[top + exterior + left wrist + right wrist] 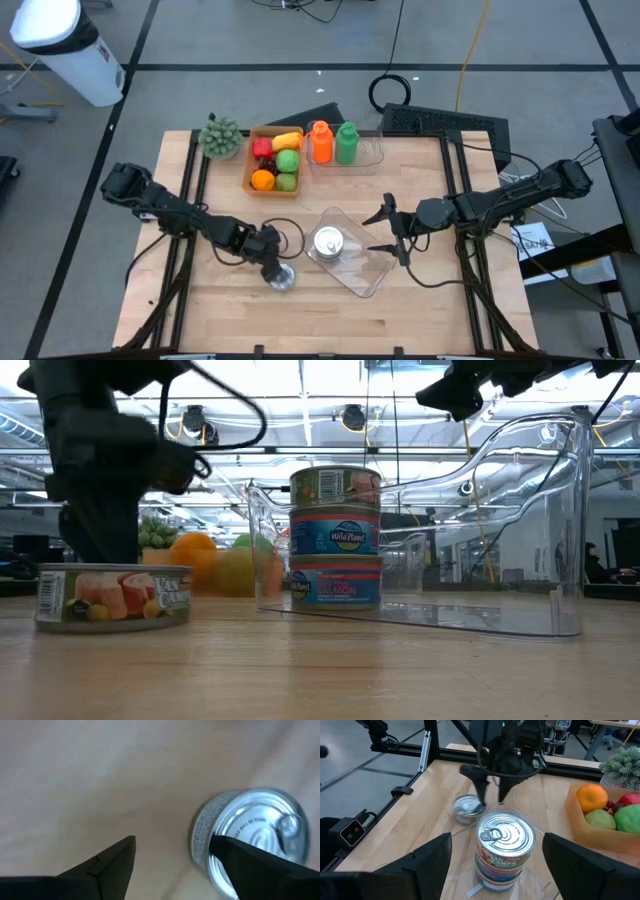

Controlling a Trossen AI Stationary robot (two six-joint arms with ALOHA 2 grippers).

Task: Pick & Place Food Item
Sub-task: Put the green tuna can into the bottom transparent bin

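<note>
A lone tin can stands upright on the wooden table near its near edge. My left gripper hangs open just above it, and one finger reaches over the can's top. A stack of three cans stands in a clear plastic container at the table's middle. My right gripper is open and raised to the right of that container, pointing at the stack. My left gripper comes at the lone can from above, slanting. One open finger ends at the can's rim, the other stands beside the can over bare table. I cannot tell whether the finger touches the can.
An orange tray of fruit sits toward the far edge, with a green plant to its left and an orange bottle and a green bottle in a clear bin to its right. Bare wood lies along the near edge.
</note>
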